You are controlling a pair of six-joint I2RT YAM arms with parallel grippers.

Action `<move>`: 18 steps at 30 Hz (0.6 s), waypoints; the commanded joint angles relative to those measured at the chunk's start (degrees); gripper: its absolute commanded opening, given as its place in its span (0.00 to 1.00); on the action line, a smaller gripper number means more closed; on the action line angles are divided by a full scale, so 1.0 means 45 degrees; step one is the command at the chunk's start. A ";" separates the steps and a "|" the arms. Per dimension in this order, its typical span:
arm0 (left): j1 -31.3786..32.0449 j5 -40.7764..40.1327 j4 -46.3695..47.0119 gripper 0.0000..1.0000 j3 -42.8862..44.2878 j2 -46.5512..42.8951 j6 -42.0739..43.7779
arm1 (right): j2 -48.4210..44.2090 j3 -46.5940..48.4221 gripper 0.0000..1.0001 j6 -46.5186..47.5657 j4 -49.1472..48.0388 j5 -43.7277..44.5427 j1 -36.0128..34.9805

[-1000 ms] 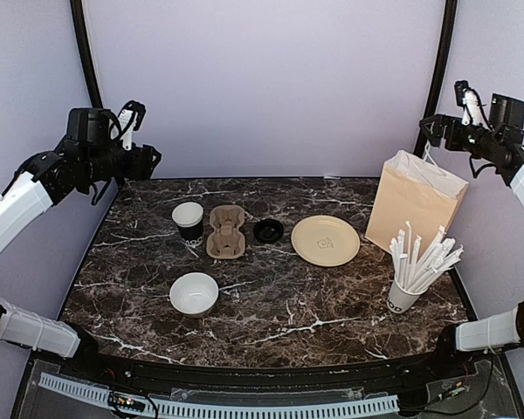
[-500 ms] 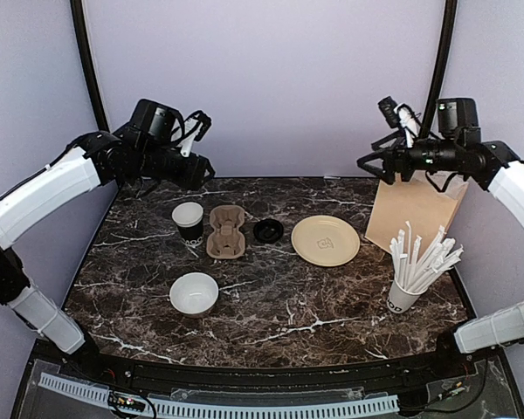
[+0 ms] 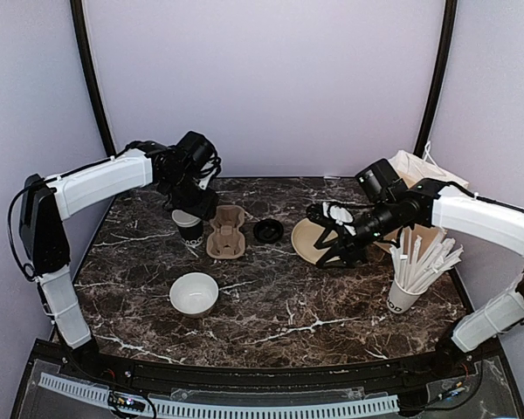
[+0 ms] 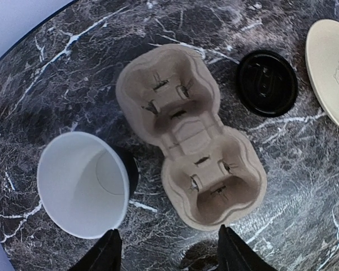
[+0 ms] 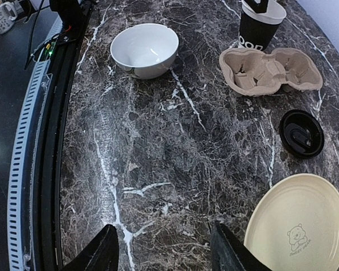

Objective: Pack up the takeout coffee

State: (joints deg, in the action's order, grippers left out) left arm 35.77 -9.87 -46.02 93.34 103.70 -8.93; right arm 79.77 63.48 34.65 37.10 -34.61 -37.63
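- The left gripper (image 4: pixel 168 231) hangs over the upper-left part of the table, its fingers spread with nothing between them. In its wrist view it looks straight down on the takeout coffee cup (image 4: pixel 82 183) and the pulp carrier (image 4: pixel 186 135). I judge it is lining up for a first grasp.
- The cup stands upright and uncovered, just beside the carrier's left side. Its black lid (image 4: pixel 267 83) lies flat on the carrier's other side, apart from both, so capping is not yet done.
- The right gripper (image 5: pixel 164 226) is likewise spread and empty. In the overhead view it sits low over the cream plate (image 5: pixel 302 223), right of centre, and the plate is probably its target.
- The paper bag (image 3: pixel 415 164) stands open at the upper right, ready to receive the load.
- Count: one coffee cup, one lid, one carrier with two wells, one plate, one white bowl (image 5: pixel 144 49), one bag, and one cup of straws (image 3: pixel 403 297). The straws are too bunched to count.
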 commanded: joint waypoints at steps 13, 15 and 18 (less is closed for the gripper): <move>-0.1621 0.0596 -0.1300 0.50 0.1837 0.1744 0.0131 | -0.0975 -0.0388 0.53 0.0321 -0.0987 0.2379 -0.0232; -0.1669 0.0658 -0.1268 0.44 0.2012 0.1990 0.0236 | -0.0960 -0.0499 0.53 0.0343 -0.0989 0.2443 -0.0232; -0.1716 0.0528 -0.1464 0.40 0.2389 0.2483 0.0361 | -0.0965 -0.0591 0.51 0.0346 -0.1031 0.2651 -0.0232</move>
State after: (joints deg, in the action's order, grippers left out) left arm 28.49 -7.77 -50.50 100.95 113.36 -8.62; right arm 76.20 62.00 35.79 34.24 -24.75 -38.24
